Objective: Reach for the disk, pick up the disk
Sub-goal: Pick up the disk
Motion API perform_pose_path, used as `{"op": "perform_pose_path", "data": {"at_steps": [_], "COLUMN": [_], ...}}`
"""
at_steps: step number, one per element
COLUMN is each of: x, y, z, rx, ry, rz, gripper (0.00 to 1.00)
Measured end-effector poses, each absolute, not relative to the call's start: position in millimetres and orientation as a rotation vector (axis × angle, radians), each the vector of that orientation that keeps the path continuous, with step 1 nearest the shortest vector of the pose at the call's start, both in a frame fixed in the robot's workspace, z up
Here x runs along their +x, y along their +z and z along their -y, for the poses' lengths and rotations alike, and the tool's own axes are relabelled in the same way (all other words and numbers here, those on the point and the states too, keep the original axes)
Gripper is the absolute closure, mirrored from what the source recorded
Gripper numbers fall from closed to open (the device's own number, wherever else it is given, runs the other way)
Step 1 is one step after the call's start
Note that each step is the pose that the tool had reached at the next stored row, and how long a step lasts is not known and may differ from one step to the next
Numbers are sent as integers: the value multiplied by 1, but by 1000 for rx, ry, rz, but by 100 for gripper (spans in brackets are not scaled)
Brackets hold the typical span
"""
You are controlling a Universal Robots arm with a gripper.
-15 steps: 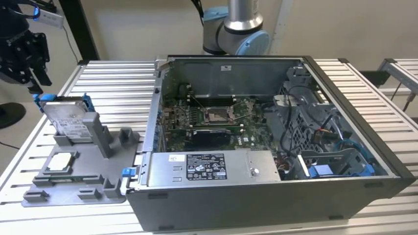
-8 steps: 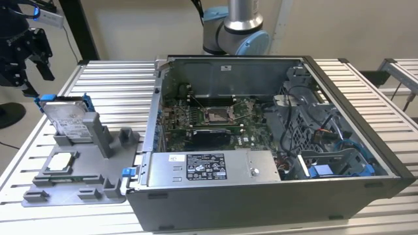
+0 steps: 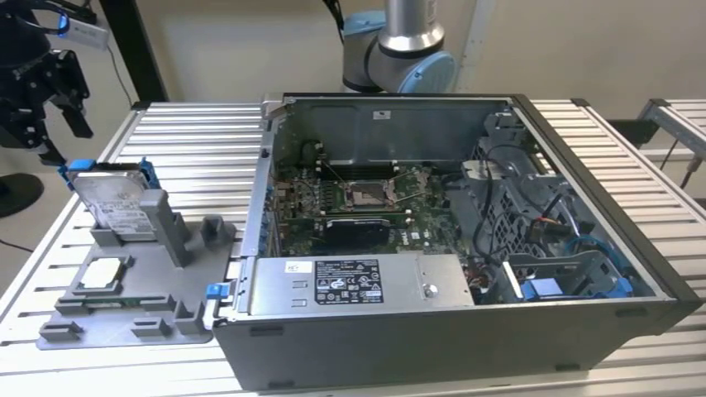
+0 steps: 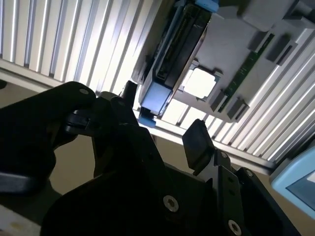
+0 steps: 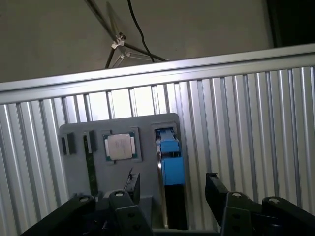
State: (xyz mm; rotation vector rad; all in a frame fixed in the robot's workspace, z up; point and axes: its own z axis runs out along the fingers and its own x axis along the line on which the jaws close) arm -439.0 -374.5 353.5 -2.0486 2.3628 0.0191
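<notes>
**Disk Untouched, Gripper Released**

Gripper (image 5: 172,178) hangs spread and empty above the disk (image 5: 171,158), not touching it. Disk stands on edge in a grey holder (image 3: 171,223), left of the exterior view. Judged rigid, fairly heavy, shock-sensitive. Clamp across its flat faces.

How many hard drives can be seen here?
1. The disk stands upright in the grey holder, at the exterior view's left of the computer case; its bays could hide more.

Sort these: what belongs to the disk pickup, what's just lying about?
Job: flat silver-grey metal disk with blue rails; black open gripper.
Lying about: small square silver chip; grey plastic holder tray; open grey computer case; grey labelled power-supply box.
</notes>
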Motion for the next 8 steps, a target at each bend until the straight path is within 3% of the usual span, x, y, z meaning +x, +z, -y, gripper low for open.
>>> {"op": "perform_pose_path", "data": {"at_steps": [8], "x": [-439], "y": [343], "z": [373], "rx": [-2049], "ry": [19], "rz": [-2363], "gripper": [0]}}
